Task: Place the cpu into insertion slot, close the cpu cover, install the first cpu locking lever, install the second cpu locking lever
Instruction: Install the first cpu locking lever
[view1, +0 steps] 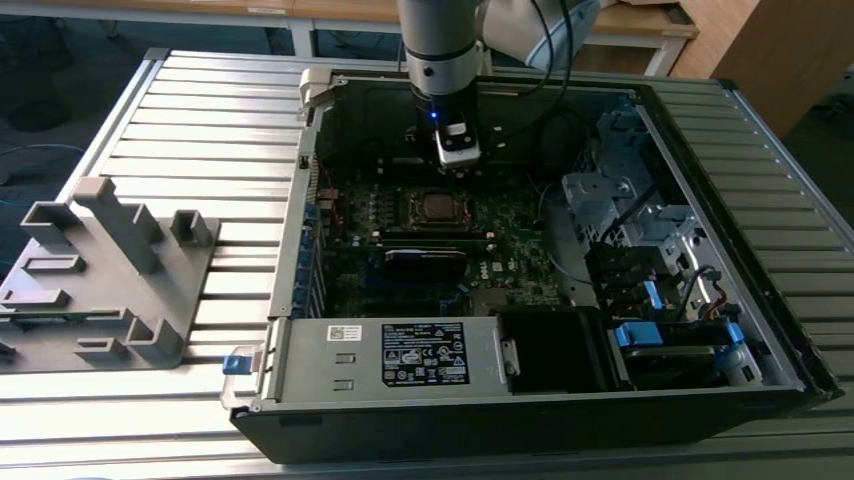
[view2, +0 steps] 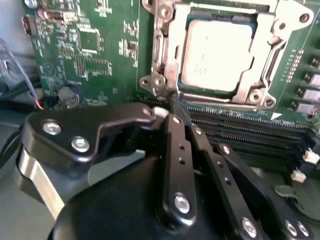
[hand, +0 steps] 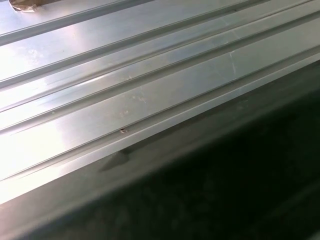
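Inside the case, your gripper (view2: 172, 107) hangs just beside the cover (view2: 165, 60), fingers together on nothing, cpu (view2: 215, 55) seated in the slot (view1: 438, 207).

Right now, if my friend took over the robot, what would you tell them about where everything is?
Gripper: fingers closed together, holding nothing, tips at the edge of the socket.
The cpu already sits in the insertion slot on the green board.
The cpu cover lies down around the chip, its window showing the metal top.
Done: chip placed, cover looks closed.
Left: I cannot tell whether either locking lever is latched, so check both.
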